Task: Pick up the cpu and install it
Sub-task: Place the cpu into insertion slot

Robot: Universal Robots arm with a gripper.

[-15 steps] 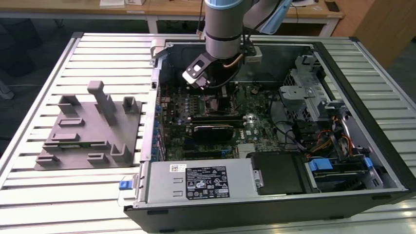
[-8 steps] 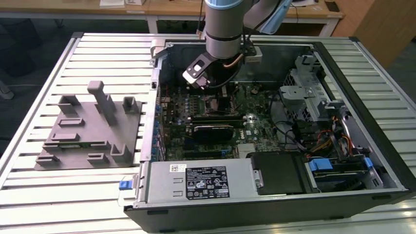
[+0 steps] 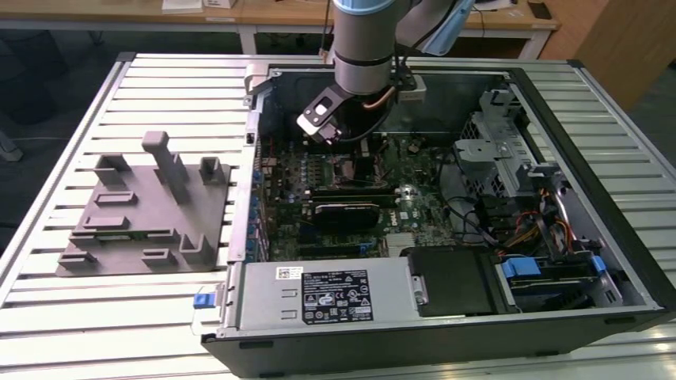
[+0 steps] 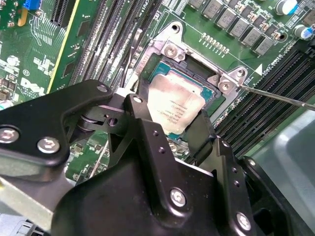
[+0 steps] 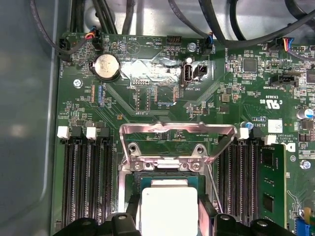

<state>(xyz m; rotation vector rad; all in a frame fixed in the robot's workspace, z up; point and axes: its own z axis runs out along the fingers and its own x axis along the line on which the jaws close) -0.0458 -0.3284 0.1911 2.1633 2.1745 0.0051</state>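
Gripper (image 4: 172, 117) holds cpu (image 4: 175, 104) at the socket (image 4: 170, 49).
Fingers (image 4: 142, 125) closed on the cpu's opposite edges so it stays flat and square over the open seat; load plate (image 5: 177, 130) is flipped up, probably for clearance.

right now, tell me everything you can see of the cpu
The cpu is a small flat square chip with a silvery metal top, faint print and a greenish rim. It sits at the open socket, whose load frame is swung up. The end effector grips two opposite edges; whether it is fully seated cannot be told.
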